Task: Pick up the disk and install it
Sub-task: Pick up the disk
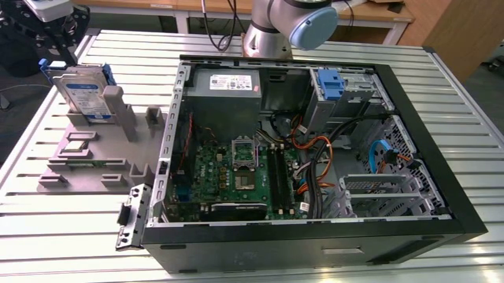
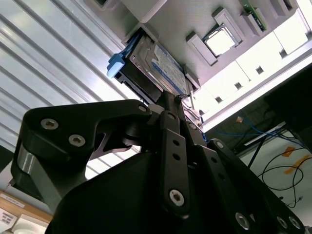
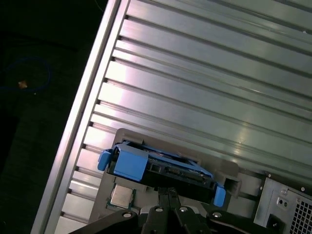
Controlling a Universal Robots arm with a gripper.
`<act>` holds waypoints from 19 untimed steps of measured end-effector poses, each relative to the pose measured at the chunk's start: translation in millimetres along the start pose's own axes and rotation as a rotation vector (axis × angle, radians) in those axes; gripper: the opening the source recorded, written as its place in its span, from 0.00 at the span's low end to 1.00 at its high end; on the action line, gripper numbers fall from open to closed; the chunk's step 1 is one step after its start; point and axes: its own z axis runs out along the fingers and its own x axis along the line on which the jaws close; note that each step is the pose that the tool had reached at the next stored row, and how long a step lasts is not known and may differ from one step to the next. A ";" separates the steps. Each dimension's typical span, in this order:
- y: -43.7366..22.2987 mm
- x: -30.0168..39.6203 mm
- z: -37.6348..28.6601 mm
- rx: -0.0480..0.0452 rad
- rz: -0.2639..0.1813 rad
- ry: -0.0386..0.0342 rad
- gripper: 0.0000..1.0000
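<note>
In the exterior view the disk (image 1: 81,94) stands on edge in a grey holder (image 1: 87,159) on the slatted table (image 1: 47,236), beside the open computer case (image 1: 315,147). Its blue-and-white label shows, but the print is too small to read. In the second wrist view the gripper (image 2: 170,97) has its fingers together, with the tips just beside the disk's edge. The first wrist view shows the blue frame (image 3: 131,163), the disk's connector end, and a square silver chip (image 3: 121,196) in the holder.

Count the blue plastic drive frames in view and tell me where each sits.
2. One surrounds the disk, upright in the grey holder at the exterior view's left. The other, a blue bracket, sits in a drive bay of the computer case. More may be hidden inside.
</note>
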 end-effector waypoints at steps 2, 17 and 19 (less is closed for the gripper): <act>0.0 0.0 -0.1 -0.0010 -0.013 0.0007 0.11; 0.0 0.0 0.1 -0.0039 -0.055 0.0022 0.11; 0.0 0.1 0.1 -0.0041 -0.062 0.0026 0.11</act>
